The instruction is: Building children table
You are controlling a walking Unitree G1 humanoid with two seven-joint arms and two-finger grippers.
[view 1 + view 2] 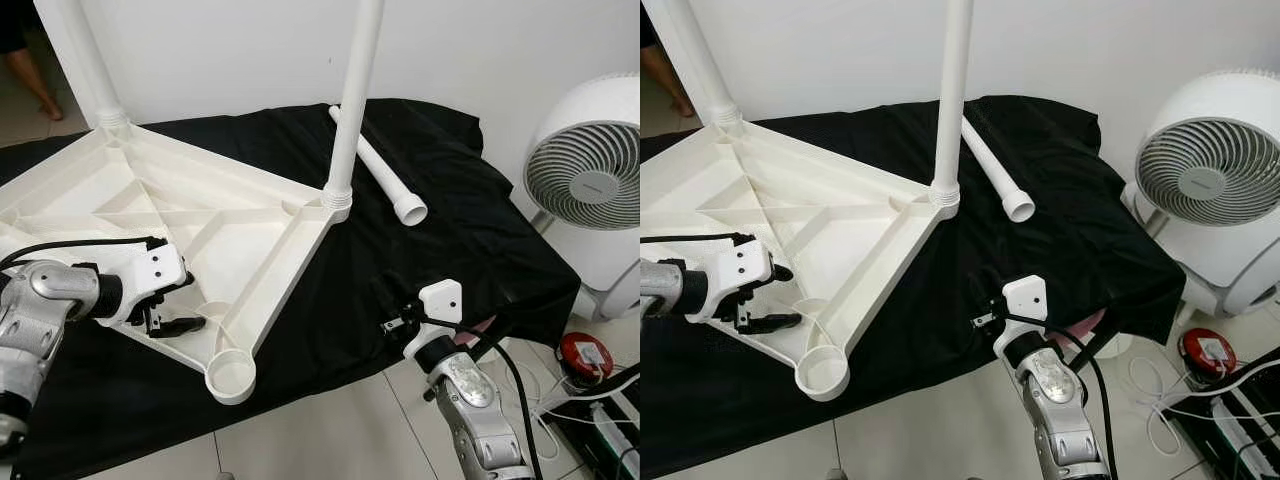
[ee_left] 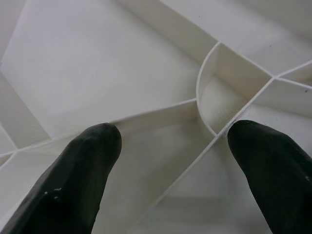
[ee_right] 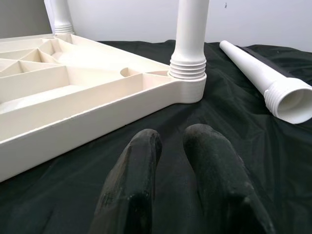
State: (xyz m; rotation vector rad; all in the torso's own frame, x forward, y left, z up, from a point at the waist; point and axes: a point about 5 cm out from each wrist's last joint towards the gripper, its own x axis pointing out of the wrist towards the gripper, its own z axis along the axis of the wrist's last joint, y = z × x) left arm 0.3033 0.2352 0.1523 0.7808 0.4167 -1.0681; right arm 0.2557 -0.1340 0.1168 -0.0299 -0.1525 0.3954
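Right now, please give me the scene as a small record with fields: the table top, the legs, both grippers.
table top: white table top upside down on the black cloth, ribs facing up
fitted legs: two upright legs in the corner sockets
loose leg: loose leg lying on the cloth
empty socket: empty socket at the near corner
left gripper: left gripper open over the ribs
right gripper: right gripper slightly open, holding nothing, low over the cloth
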